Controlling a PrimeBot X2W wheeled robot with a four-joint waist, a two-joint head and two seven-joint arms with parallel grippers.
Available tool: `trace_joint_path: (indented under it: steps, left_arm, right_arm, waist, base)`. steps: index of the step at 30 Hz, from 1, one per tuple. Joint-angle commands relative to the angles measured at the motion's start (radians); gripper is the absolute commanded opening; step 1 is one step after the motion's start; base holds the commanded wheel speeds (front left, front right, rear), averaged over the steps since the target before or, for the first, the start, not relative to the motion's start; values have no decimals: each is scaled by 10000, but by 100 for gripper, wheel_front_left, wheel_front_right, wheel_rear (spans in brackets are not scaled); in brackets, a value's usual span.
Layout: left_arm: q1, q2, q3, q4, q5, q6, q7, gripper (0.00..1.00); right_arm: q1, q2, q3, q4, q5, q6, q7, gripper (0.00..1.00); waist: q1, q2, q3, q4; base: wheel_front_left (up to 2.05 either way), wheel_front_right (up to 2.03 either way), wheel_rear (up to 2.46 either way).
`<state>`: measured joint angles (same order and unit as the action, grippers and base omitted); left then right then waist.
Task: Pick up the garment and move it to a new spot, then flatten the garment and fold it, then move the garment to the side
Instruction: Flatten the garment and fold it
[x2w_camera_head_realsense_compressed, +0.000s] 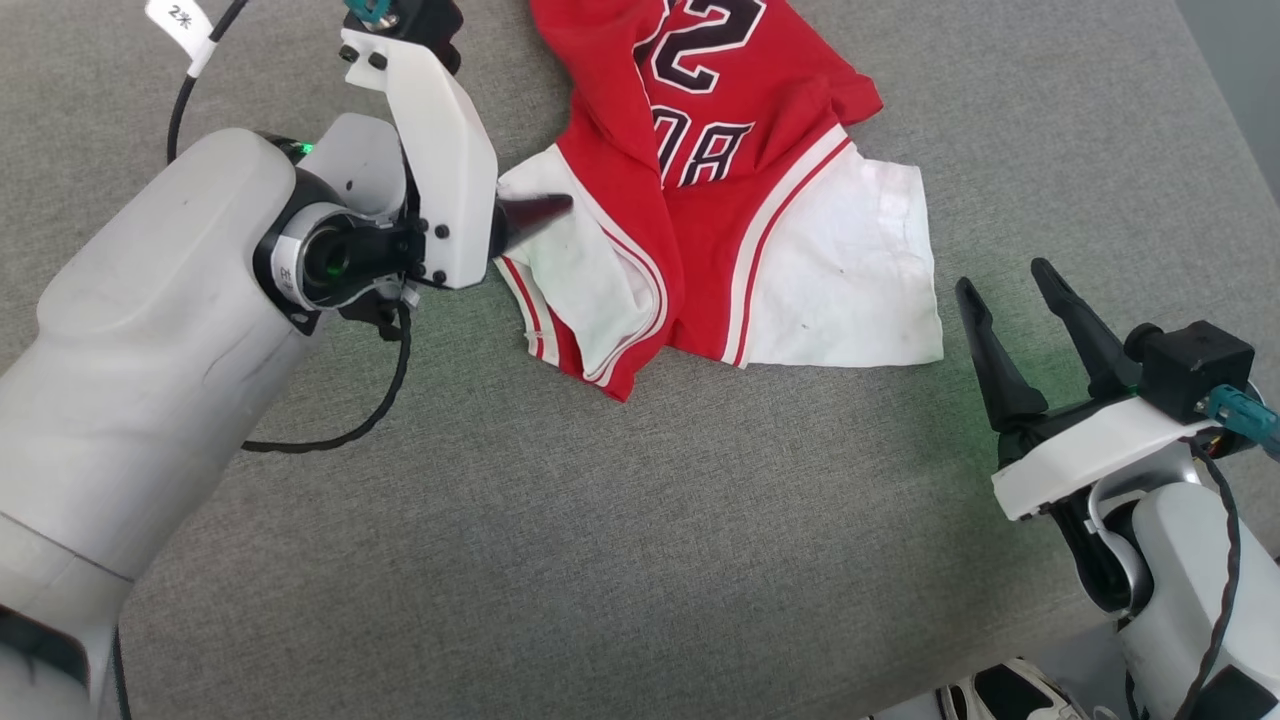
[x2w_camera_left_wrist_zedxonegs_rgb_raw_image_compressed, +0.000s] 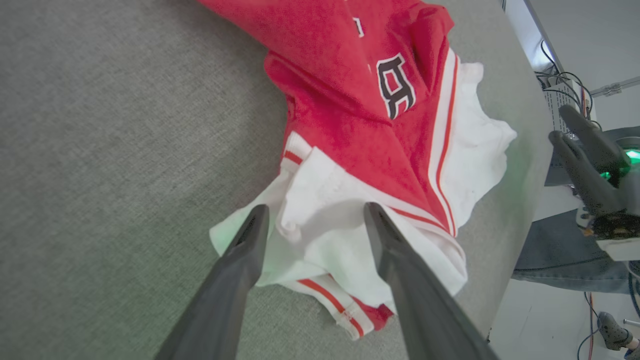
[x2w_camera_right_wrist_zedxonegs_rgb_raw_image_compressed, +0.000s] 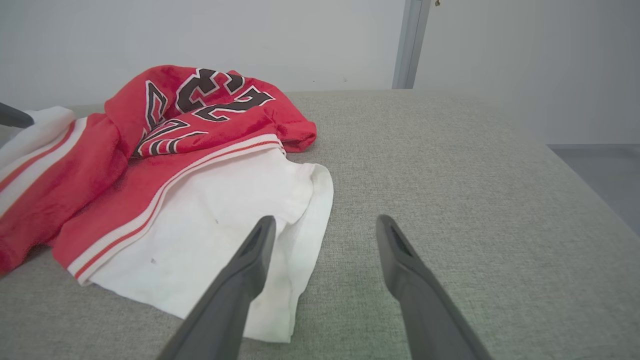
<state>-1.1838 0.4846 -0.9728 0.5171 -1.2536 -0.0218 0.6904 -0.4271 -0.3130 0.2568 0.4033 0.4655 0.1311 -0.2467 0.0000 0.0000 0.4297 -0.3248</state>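
The garment (x2w_camera_head_realsense_compressed: 700, 130), a red jersey with white sleeves and black lettering, lies crumpled at the far middle of the grey table (x2w_camera_head_realsense_compressed: 640, 520). My left gripper (x2w_camera_head_realsense_compressed: 560, 208) reaches in from the left over its left white sleeve. In the left wrist view that gripper (x2w_camera_left_wrist_zedxonegs_rgb_raw_image_compressed: 315, 210) is open, its fingers straddling a raised fold of the white sleeve (x2w_camera_left_wrist_zedxonegs_rgb_raw_image_compressed: 320, 200) without pinching it. My right gripper (x2w_camera_head_realsense_compressed: 1003, 278) stands open at the near right, just off the right white sleeve (x2w_camera_head_realsense_compressed: 850, 270). In the right wrist view the right gripper (x2w_camera_right_wrist_zedxonegs_rgb_raw_image_compressed: 325, 222) has its left finger over the sleeve's edge (x2w_camera_right_wrist_zedxonegs_rgb_raw_image_compressed: 310, 210).
The grey fabric surface stretches wide in front of the garment and to its left. The table's right edge (x2w_camera_head_realsense_compressed: 1230, 130) runs close by the right arm. Beyond the near edge are a person's denim-clad leg (x2w_camera_left_wrist_zedxonegs_rgb_raw_image_compressed: 550, 260), cables (x2w_camera_left_wrist_zedxonegs_rgb_raw_image_compressed: 565, 85) and a shoe (x2w_camera_head_realsense_compressed: 1000, 695).
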Motion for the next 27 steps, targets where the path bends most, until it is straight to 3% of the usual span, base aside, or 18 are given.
trace_joint_path:
  steps: [1,6,10,15,21,27]
  left_arm:
    - [-117,-23,53,132,-50,-48,-103,0]
    - [-247,-85,220,377,-86,-294,-412,0]
    - [-271,373,332,318,14,-349,-509,0]
    - [172,1699,318,291,353,-99,-571,0]
    - [807,2561,436,834,624,447,-1187,0]
    - [1314,2850,264,1915,975,809,-1848,0]
  right_arm:
    - [-124,29,5,48,61,-7,-64,100]
    - [-18,-135,-182,76,24,-7,-95,100]
    - [70,-225,-262,26,-60,-7,-57,100]
    - [177,-282,-280,-113,-122,-7,94,100]
    - [242,-380,-352,-330,-170,-7,292,100]
    - [269,-624,-435,-725,-285,-7,661,100]
  waist:
    - [0,0,6,-2]
    - [0,0,-89,259]
    - [0,0,-271,645]
    - [0,0,-461,1054]
    - [0,0,-545,1362]
    - [0,0,-564,1481]
  base:
    - [0,0,0]
    - [0,0,0]
    - [0,0,0]
    - [0,0,0]
    - [0,0,0]
    - [0,0,0]
